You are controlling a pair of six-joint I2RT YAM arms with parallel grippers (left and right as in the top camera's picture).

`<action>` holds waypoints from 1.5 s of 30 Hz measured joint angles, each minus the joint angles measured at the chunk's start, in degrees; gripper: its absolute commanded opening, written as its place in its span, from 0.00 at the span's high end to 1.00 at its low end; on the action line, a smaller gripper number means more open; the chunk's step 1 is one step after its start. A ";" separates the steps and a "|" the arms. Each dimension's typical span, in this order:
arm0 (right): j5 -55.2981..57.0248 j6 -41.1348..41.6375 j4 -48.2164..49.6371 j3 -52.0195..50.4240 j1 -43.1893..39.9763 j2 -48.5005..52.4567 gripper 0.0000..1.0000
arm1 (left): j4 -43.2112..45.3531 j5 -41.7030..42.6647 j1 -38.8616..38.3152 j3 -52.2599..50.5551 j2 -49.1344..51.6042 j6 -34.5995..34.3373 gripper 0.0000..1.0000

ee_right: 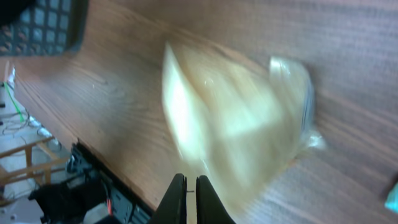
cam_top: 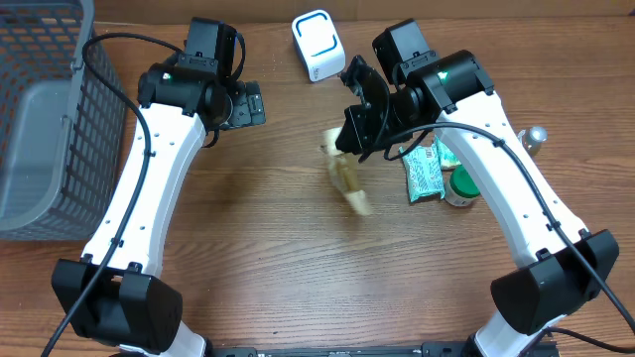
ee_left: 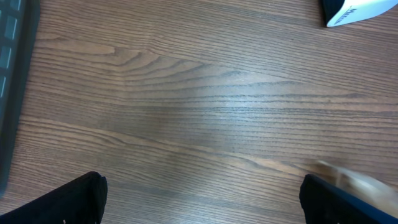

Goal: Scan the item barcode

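Risks, biggest thing down:

The wooden table [cam_top: 258, 258] was where the load would have ended up if the hold gave out, face up or face down by pure luck. The grey basket [cam_top: 40, 119] at the upper left of the overhead frame was well apart from the action, so no trouble was expected there.

The left gripper [cam_top: 250, 103], upper left of centre, was spread wide over bare wood with nothing between its fingers. No backup catch could be counted on from that side.

The right gripper [cam_top: 355, 134], just right of centre near the top, was pressed fully together. The pale packet [cam_top: 349, 186] hanging below it, mid-frame, looked to be pinched by only a thin bit of clear wrapper. It was smeared in both the overhead and right wrist views while the wood around it was sharper, so swinging was suspected. A hold that thin could easily be lost on a quick move.

The white scanner [cam_top: 317, 45] sat at top centre, near the packet. No barcode could be made out, so it might have been presented facing the wrong way, and a swinging packet might not be read or might knock the scanner.

Smallest: the green packet [cam_top: 424, 171] and little jar [cam_top: 459, 186], side by side right of centre under the right arm, could be clipped.
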 measured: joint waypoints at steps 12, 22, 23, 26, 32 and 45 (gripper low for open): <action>1.81 -0.63 -4.13 -1.18 0.02 0.00 0.74 | 0.00 -0.02 0.00 0.00 0.00 0.00 0.00; 3.69 0.13 2.16 -6.62 0.02 0.00 0.65 | 0.00 -0.02 0.00 0.00 0.00 0.00 0.00; 3.78 1.44 4.66 -8.17 0.07 0.00 0.72 | 0.00 -0.02 0.00 0.00 0.00 0.00 0.00; 3.80 4.87 10.47 -11.19 0.07 0.02 0.73 | -0.02 -0.02 0.00 0.00 0.00 0.00 0.00; 3.87 12.92 20.55 -19.28 0.07 0.04 0.73 | -0.02 0.00 0.00 0.00 0.00 0.00 0.00; 2.49 19.78 35.67 -32.48 0.52 0.11 0.82 | 0.00 -0.02 0.00 0.00 0.00 0.00 0.00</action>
